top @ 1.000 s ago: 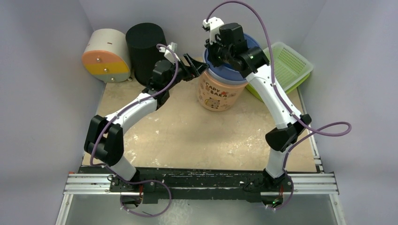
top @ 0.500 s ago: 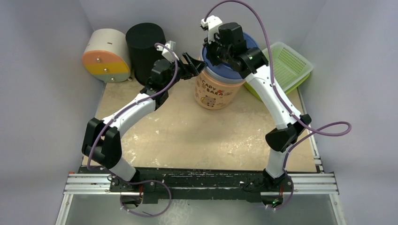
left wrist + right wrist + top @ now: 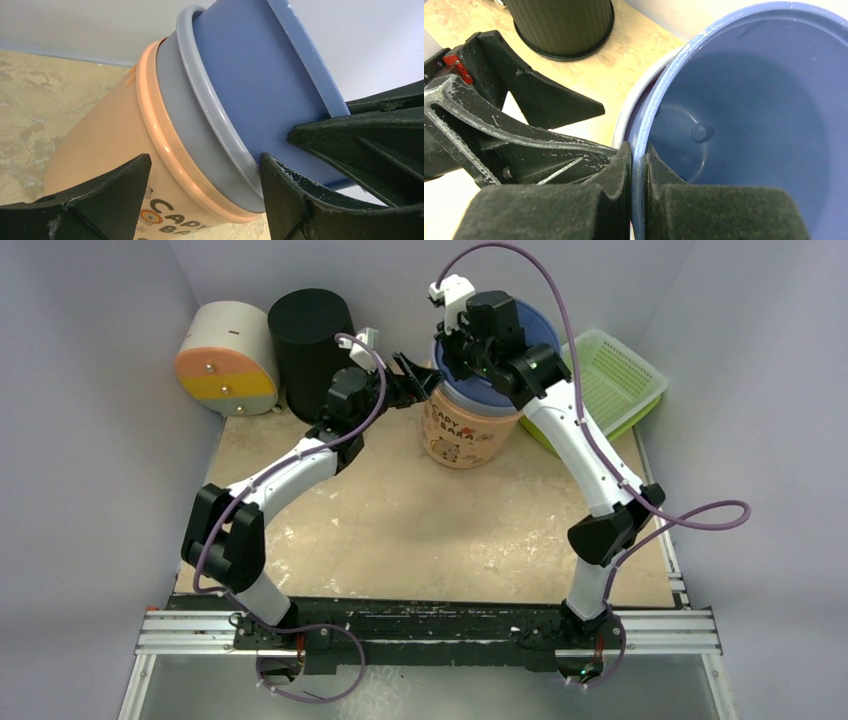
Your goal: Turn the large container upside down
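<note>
A peach "Capy Bara" container (image 3: 463, 435) stands tilted at the back of the table, with a grey container (image 3: 185, 115) and a blue container (image 3: 530, 328) nested inside it. My right gripper (image 3: 452, 352) is shut on the blue container's rim (image 3: 659, 95); in the right wrist view its pads (image 3: 616, 167) pinch the wall from both sides. My left gripper (image 3: 418, 380) is open at the stack's left side. In the left wrist view its fingers (image 3: 115, 190) straddle the peach (image 3: 100, 135) and grey rims, the right one touching the grey rim.
A black ribbed cylinder (image 3: 310, 335) and a white drum with orange and yellow bands (image 3: 225, 360) stand at the back left. A green mesh basket (image 3: 610, 375) sits at the back right, just right of the stack. Walls close in on three sides.
The nested stack has shifted slightly left and back with my right gripper still on the blue rim. My left gripper has stayed open beside the stack.
</note>
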Controlling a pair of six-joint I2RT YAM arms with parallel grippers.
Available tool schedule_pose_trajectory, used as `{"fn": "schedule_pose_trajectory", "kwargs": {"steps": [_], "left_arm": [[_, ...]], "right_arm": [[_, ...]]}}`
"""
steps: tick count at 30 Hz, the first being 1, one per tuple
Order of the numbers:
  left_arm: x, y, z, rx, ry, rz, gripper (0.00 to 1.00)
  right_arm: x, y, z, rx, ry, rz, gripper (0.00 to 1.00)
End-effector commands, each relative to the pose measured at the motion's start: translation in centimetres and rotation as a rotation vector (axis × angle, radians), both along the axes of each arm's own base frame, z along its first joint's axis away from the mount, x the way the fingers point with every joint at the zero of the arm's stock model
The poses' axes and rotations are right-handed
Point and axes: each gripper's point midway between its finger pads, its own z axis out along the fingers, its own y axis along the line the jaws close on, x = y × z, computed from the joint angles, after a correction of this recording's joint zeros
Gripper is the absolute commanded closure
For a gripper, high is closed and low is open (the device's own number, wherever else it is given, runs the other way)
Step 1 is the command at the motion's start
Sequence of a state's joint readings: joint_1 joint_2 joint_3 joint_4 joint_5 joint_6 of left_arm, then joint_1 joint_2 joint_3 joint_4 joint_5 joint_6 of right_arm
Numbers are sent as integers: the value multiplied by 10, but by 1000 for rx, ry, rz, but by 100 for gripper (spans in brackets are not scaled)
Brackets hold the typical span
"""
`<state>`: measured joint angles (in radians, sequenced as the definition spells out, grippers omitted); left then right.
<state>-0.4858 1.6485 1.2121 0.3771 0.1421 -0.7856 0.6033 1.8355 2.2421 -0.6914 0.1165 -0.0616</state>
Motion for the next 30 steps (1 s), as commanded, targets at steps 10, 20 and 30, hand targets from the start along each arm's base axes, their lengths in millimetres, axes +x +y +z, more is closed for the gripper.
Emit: {"fn": "schedule_pose_trajectory", "kwargs": {"steps": [10, 20, 30], "left_arm": [[-77, 143, -312, 702, 743, 160, 27], [-48, 133, -236, 590, 631, 162, 25], [-15, 126, -22, 406, 249, 255, 22]], "right_arm": [[-137, -112, 327, 486, -847, -85, 100], [-122, -102, 292, 516, -766, -96, 100], [-112, -124, 239, 678, -863, -255, 100]]}}
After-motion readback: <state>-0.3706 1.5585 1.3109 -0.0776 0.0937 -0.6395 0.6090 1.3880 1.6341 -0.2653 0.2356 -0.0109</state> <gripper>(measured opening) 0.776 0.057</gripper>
